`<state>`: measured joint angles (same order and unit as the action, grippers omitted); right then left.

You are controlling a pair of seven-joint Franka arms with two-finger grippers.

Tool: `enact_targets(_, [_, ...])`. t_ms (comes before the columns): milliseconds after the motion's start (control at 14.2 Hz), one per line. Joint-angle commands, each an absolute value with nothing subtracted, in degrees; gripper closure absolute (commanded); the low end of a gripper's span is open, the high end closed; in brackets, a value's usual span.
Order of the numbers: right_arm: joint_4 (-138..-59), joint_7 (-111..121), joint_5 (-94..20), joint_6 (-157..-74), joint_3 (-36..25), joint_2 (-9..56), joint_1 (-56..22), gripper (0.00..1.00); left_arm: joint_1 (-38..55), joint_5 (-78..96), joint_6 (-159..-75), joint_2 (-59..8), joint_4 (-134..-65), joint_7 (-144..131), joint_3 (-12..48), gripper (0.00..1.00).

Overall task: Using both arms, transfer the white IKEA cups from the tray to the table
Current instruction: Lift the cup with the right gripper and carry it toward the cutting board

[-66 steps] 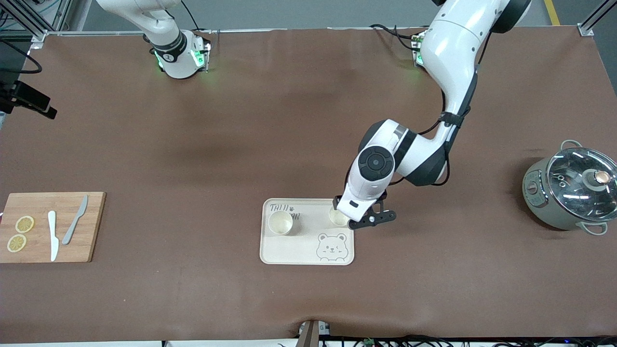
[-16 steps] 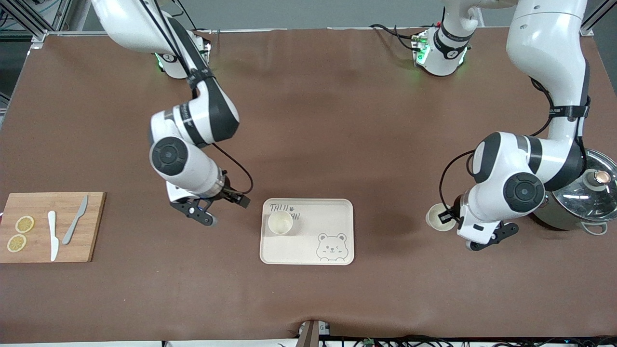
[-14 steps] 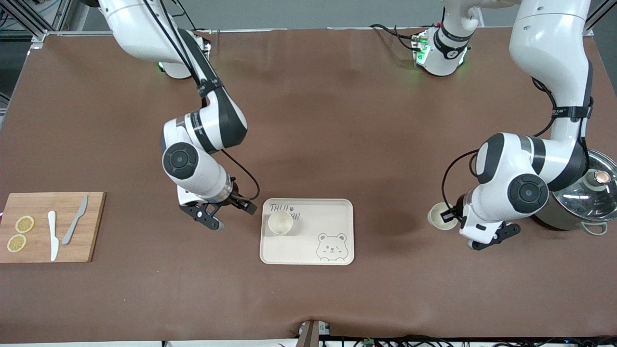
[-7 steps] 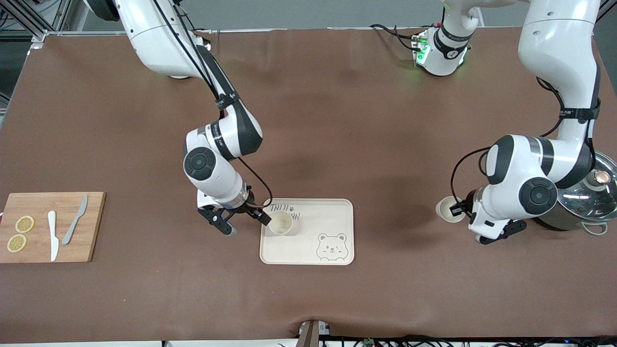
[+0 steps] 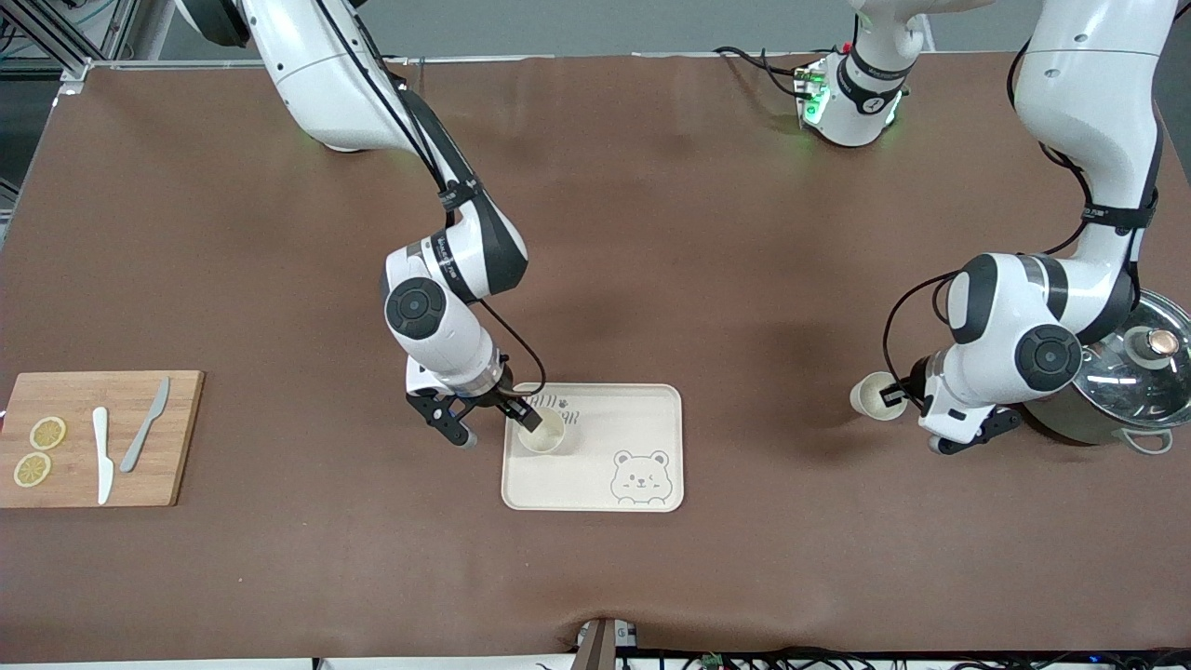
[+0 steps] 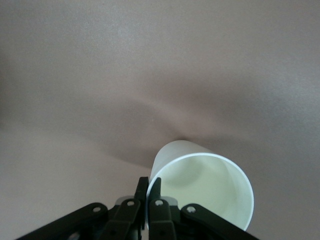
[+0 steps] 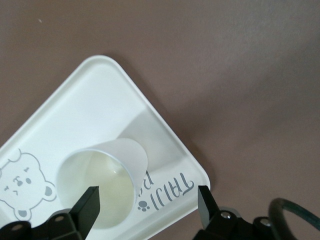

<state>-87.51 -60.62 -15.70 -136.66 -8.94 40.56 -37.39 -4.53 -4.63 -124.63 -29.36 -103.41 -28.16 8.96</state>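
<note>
Your lighting is even, diffuse and overhead. Soft dark shadows lie on the table beneath both arms. Glare marks the pot lid; green lamps glow at both bases. Your front view is sharp. In the wrist views the nearest finger parts blur; the cup casts a faint shadow.

two cups, one tray, two knives.

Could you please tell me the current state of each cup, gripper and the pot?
Cup on tray: upright, one finger above its opening.
Carried cup: pinched at the rim.
Right gripper: open, above the cup wall.
Left gripper: shut on the carried cup.
Pot: lid on.
Tray: flat on the table.
</note>
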Motion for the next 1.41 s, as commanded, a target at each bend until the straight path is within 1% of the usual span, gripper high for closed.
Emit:
enact_targets(0, [-84.4,-62.8,-16.7,-137.0,-8.0,43.9,-37.5,0.2,-8.3,-3.7,-128.0,-27.4,-107.0,-27.0,12.3,1.0])
enact_targets(70, [-84.2,-62.8,-16.7,-137.0,-7.9,44.0,-37.5,0.28,-8.6,-3.6,-128.1,-27.6,-107.0,-27.0,12.7,1.0])
enact_targets(141, [-84.2,-62.8,-16.6,-137.0,-7.9,44.2,-37.6,0.43,-8.6,-3.6,-128.1,-27.7,-107.0,-27.0,12.8,1.0])
enact_targets(211, [-84.2,-62.7,-16.6,-136.9,-7.9,44.3,-37.6,0.72,-8.6,-3.6,-128.1,-27.8,-107.0,-27.0,12.8,1.0])
enact_targets(282, [-84.2,-62.8,-16.6,-136.9,-7.9,44.3,-37.5,0.95,-8.6,-3.6,-128.1,-27.9,-107.0,-27.0,12.8,0.91])
enact_targets(352, [-83.9,-62.9,-16.6,-136.9,-7.9,44.2,-37.5,1.0,-8.7,-3.6,-128.1,-28.2,-106.9,-27.0,12.8,0.84])
enact_targets(563, [-82.2,-62.4,-17.0,-135.6,-7.9,43.8,-36.7,1.0,-9.0,-3.6,-128.5,-28.7,-106.9,-27.0,12.8,0.82])
enact_targets(634, [-81.2,-62.4,-17.0,-133.4,-7.9,43.4,-36.5,1.0,-9.0,-3.6,-128.5,-28.7,-106.8,-27.1,12.8,0.76])
enact_targets(775, [-77.0,-62.3,-16.4,-123.5,-8.3,42.7,-35.4,1.0,-9.0,-3.6,-128.5,-28.5,-106.3,-27.0,12.8,0.0])
enact_targets(845, [-75.2,-62.1,-16.4,-119.0,-8.3,42.5,-33.8,1.0,-9.0,-3.6,-128.5,-28.0,-106.2,-27.0,12.8,0.0])
enact_targets(915, [-74.5,-61.6,-16.4,-116.5,-8.3,42.0,-32.2,1.0,-9.0,-3.6,-128.4,-27.5,-106.0,-26.9,12.8,0.0])
enact_targets(986, [-75.3,-60.6,-16.3,-115.5,-8.2,39.7,-31.1,1.0,-9.0,-3.6,-128.2,-26.9,-105.6,-26.9,12.8,0.0])
enact_targets(1127, [-81.0,-54.1,-15.9,-113.6,-9.0,34.7,-29.6,1.0,-9.0,-3.6,-128.1,-25.5,-104.7,-26.5,12.8,0.0])
enact_targets(1338, [-95.0,-39.6,-15.8,-113.9,-9.7,24.5,-23.8,1.0,-8.9,-3.9,-127.8,-23.7,-102.1,-26.2,12.8,0.0])
